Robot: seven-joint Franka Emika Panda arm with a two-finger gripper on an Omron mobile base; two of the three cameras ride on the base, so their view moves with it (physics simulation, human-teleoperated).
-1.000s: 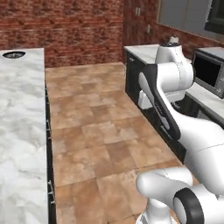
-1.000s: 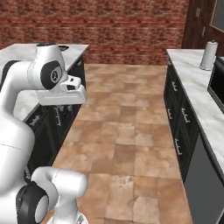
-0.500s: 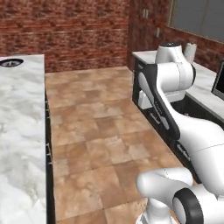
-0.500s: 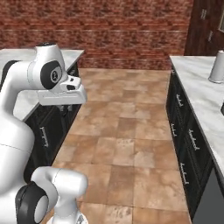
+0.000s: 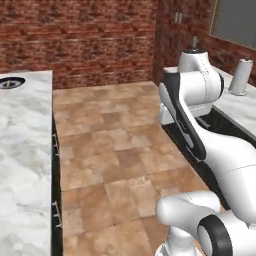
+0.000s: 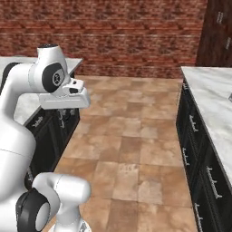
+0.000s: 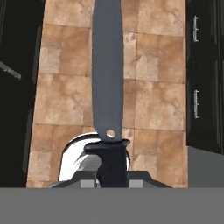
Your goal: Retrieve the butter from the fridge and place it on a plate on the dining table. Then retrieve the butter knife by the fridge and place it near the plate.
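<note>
My base drives forward, so both base views shift: the brick wall comes closer, and the plate [image 5: 11, 82] on the marble worktop [image 5: 22, 165] slides leftward. The paper towel roll [image 5: 240, 76] leaves the right base view and now stands right of my arm.

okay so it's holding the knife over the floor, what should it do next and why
Probably keep the grip and carry on toward the plate on the dining table. The gripper is shut on the butter knife, which hangs above bare floor tiles, so nowhere to set it down here.
</note>
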